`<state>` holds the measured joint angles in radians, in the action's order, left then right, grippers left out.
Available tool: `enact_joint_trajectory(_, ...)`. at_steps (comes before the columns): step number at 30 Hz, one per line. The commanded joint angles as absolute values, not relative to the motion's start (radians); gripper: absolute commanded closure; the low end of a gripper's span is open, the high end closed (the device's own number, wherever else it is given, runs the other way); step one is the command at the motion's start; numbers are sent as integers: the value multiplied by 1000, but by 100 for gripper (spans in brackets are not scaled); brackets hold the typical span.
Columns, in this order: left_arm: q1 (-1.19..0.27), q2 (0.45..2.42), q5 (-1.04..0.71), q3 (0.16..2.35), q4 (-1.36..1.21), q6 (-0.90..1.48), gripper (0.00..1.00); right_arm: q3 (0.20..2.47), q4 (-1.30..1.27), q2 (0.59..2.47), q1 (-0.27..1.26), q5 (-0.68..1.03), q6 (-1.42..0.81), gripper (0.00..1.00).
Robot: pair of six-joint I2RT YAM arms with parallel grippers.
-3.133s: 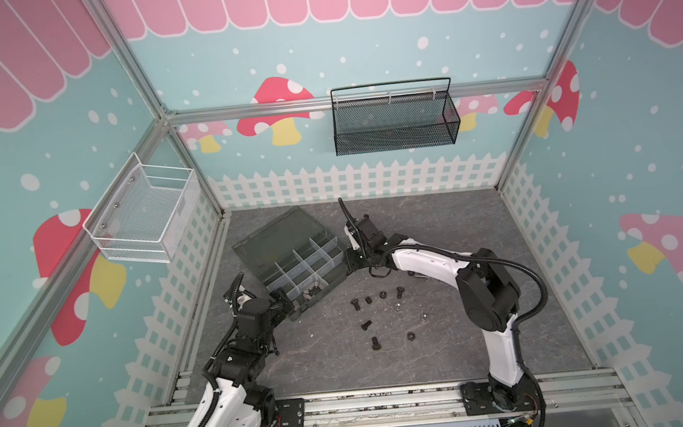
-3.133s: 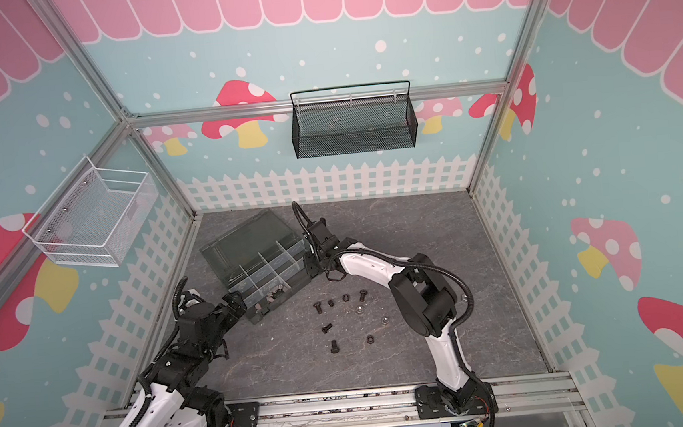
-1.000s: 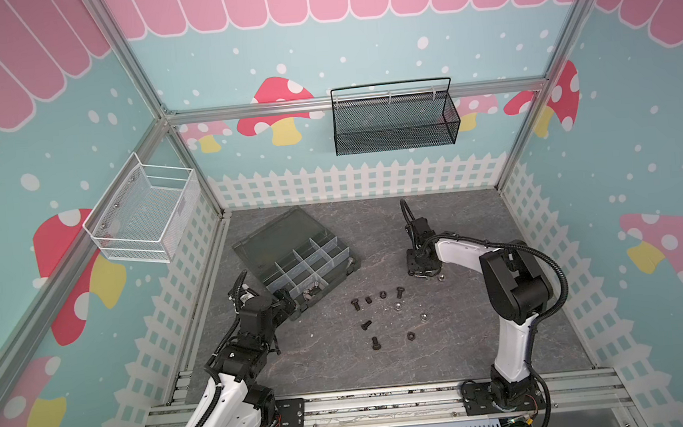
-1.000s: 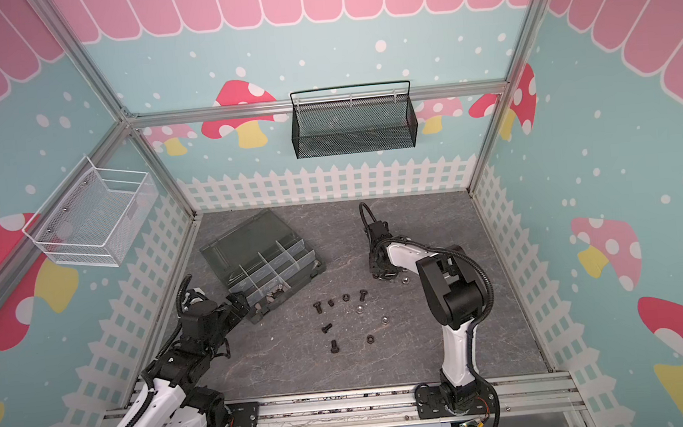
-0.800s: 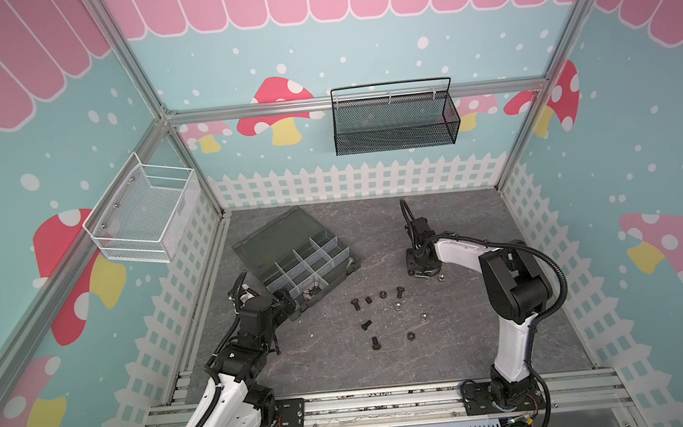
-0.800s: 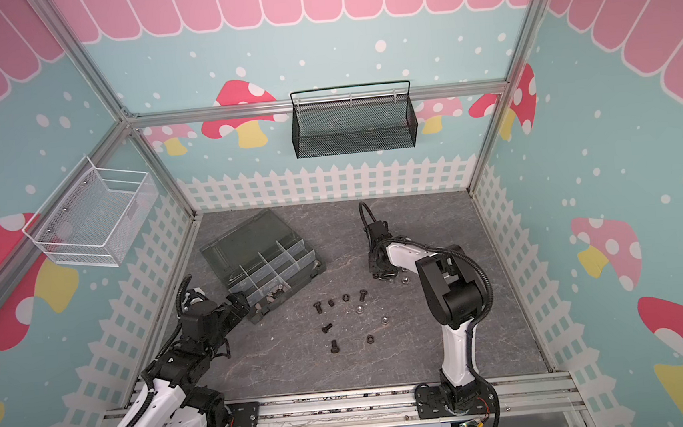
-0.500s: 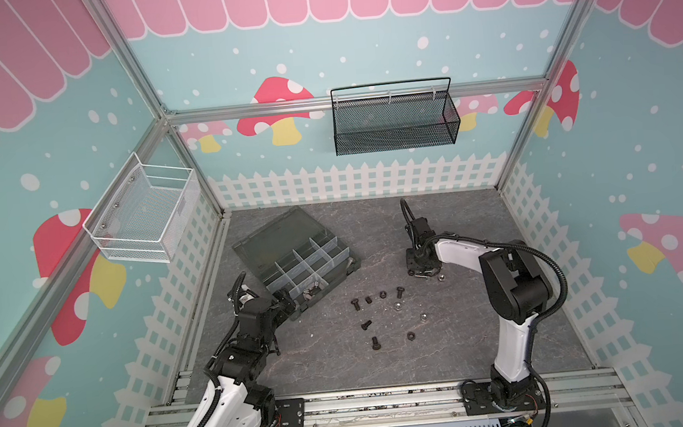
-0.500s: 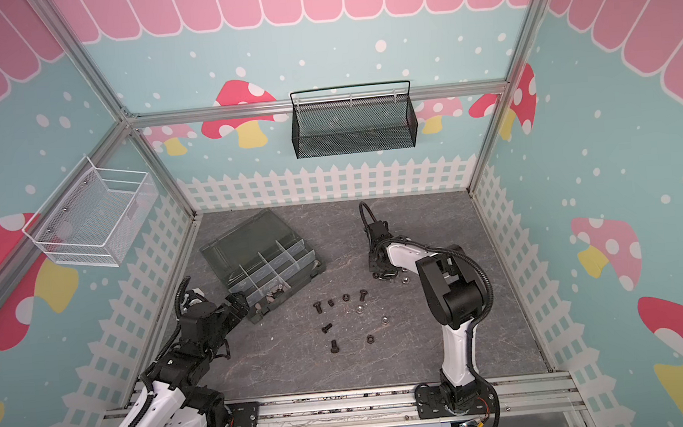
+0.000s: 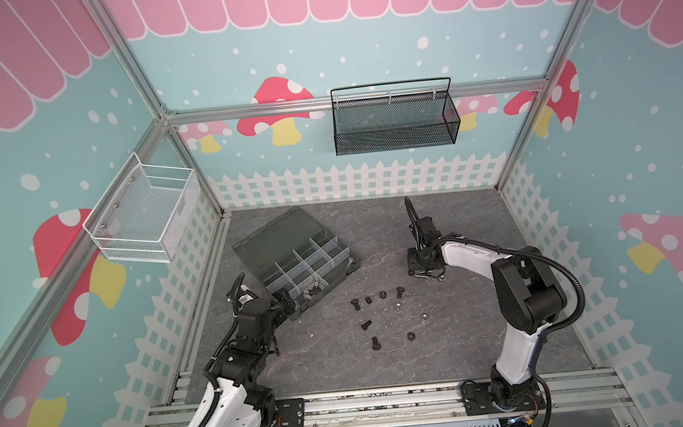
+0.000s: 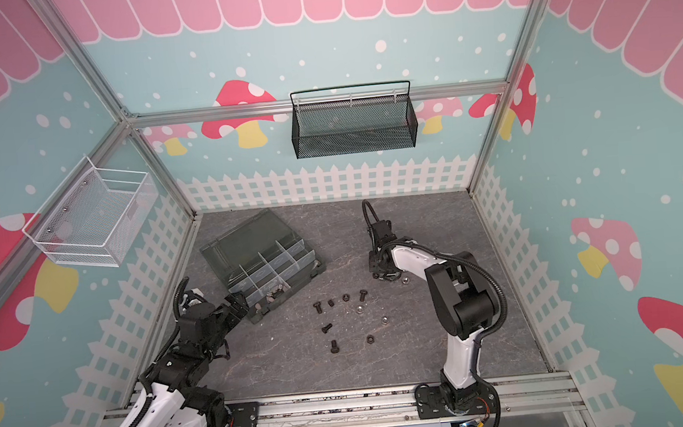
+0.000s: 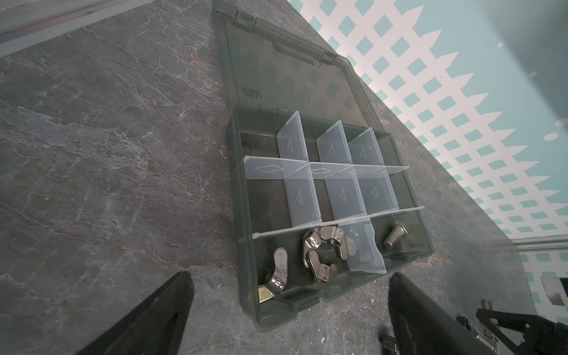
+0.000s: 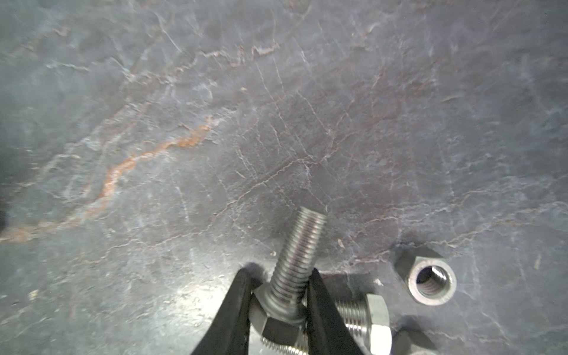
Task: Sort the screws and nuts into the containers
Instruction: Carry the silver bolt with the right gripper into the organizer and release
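Your right jaws pinch nearly closed on a silver screw (image 12: 295,270) down at the worktop (image 9: 466,338), at 3 o'clock of the organizer box (image 9: 279,236), a silver nut (image 12: 430,281) just beside it, while your left jaws gape wide and empty at the box's 7 o'clock.

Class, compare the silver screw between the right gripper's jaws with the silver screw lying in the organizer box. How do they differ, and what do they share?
The gripped screw is clamped in the right gripper; the boxed screw lies loose. The gripped screw is out over the table, beside a silver nut; the boxed screw sits in a corner compartment of the organizer box. Both are shiny silver, hex-headed and threaded.
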<state>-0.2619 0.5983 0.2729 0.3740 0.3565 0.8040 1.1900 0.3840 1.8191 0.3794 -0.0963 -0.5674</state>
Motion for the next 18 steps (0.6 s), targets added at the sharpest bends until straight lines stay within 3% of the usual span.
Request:
enact_joint_trajectory(1,-255,598,285,377,367,801,0,1184,374,1757,401,-94,-592,98)
enact_joint_trajectory(18,-255,608,286,377,370,804,0,1267,288,1733,639,-7,-673,99)
